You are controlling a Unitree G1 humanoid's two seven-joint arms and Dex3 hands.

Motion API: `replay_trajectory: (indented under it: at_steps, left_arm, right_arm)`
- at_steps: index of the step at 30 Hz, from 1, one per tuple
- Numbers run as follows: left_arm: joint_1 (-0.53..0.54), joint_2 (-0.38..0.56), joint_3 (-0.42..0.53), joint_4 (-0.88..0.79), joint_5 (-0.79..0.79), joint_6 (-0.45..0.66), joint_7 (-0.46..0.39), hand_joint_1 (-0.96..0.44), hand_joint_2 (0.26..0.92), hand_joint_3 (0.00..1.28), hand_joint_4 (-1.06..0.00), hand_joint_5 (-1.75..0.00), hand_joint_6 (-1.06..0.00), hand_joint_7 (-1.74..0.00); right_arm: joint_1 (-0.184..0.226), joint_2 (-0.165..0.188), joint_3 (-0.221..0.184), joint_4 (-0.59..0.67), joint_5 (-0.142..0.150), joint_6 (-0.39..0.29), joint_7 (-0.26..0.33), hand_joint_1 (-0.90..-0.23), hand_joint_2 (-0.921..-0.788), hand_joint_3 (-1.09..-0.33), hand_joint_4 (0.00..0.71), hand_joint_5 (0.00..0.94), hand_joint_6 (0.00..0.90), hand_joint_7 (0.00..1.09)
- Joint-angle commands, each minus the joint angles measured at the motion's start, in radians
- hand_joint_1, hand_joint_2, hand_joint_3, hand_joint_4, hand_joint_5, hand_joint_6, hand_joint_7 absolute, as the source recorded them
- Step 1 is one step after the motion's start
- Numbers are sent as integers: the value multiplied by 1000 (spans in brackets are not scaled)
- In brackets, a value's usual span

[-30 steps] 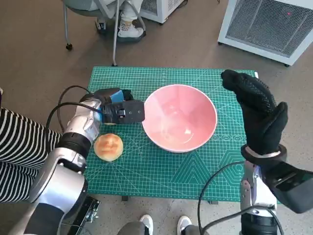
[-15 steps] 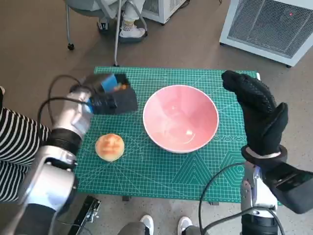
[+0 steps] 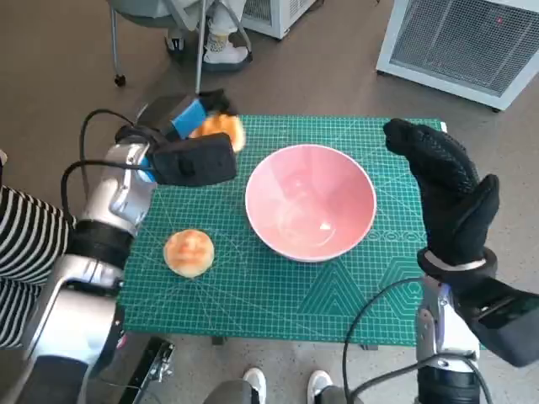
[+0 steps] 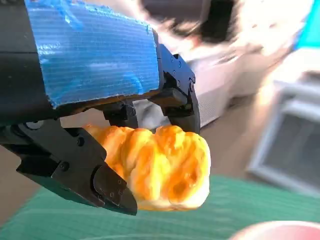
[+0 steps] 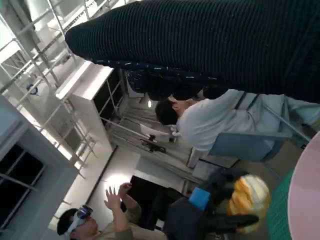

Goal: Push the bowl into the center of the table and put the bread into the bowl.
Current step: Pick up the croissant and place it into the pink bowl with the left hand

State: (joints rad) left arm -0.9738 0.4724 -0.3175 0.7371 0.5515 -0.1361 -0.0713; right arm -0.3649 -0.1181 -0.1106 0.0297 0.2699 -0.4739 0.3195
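Currently, head view: my left hand [image 3: 192, 156] holds a bread piece [image 3: 221, 129] lifted off the green mat [image 3: 278, 295], on the far-left side of the pink bowl [image 3: 310, 202]. The hand covers most of that bread here, so the grasp itself isn't readable from this angle. A second bread bun [image 3: 189, 252] lies on the mat to the near-left of the bowl, apart from its rim. The bowl sits roughly mid-mat, nothing inside. My right hand [image 3: 446, 195] is raised just right of the bowl, gloved fingers together and curled, holding nothing, not touching the rim.

Left wrist view: this one shows the grasp. The black fingers [image 4: 75, 167] are closed around the bread piece [image 4: 160, 172], one on each side of it; it's a ridged golden-orange roll. Mat edge and a sliver of the bowl's pink rim [image 4: 280, 231] sit below it. Background is blurred.

Right wrist view: glove [image 5: 210, 45] fills the top as a dark band; the fingers can't be made out here. It does catch the bread piece [image 5: 248, 197] in my left hand beyond the bowl's pink edge [image 5: 305, 200], plus two people [image 5: 215, 122] farther back, which the other views don't show.
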Motion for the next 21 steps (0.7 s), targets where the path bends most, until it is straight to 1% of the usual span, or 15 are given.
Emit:
replay_trajectory:
  at_steps: [1, 5, 11, 16, 21]
  left_arm:
    - [141, 29, 60, -442, -88, -50, -89, 2, 920, 77, -736, -1188, -564, -1151]
    - [165, 29, 49, -506, -81, -46, -132, 2, 920, 97, -711, -1159, -534, -1235]
    - [189, 25, 55, -558, -75, -27, -163, 2, 921, 102, -702, -1147, -528, -1263]
    - [213, -9, 14, -549, -59, -86, -178, 1, 921, 99, -716, -1135, -523, -1261]
    - [210, -34, -11, -503, -56, -113, -200, 1, 921, 110, -710, -1169, -509, -1248]
  right_arm:
    - [25, -6, -1, 20, -3, 5, 7, -694, -921, -754, 195, 0, 101, 389]
    - [24, -4, -1, 26, -1, 0, 9, -694, -921, -754, 194, 0, 100, 390]
    - [24, -4, -1, 28, 1, -3, 9, -695, -921, -754, 194, 0, 99, 392]
    - [31, -3, -4, 33, 4, -12, 11, -695, -921, -754, 193, 0, 98, 393]
    - [33, -1, -5, 35, 0, -17, 7, -695, -921, -754, 193, 1, 98, 395]
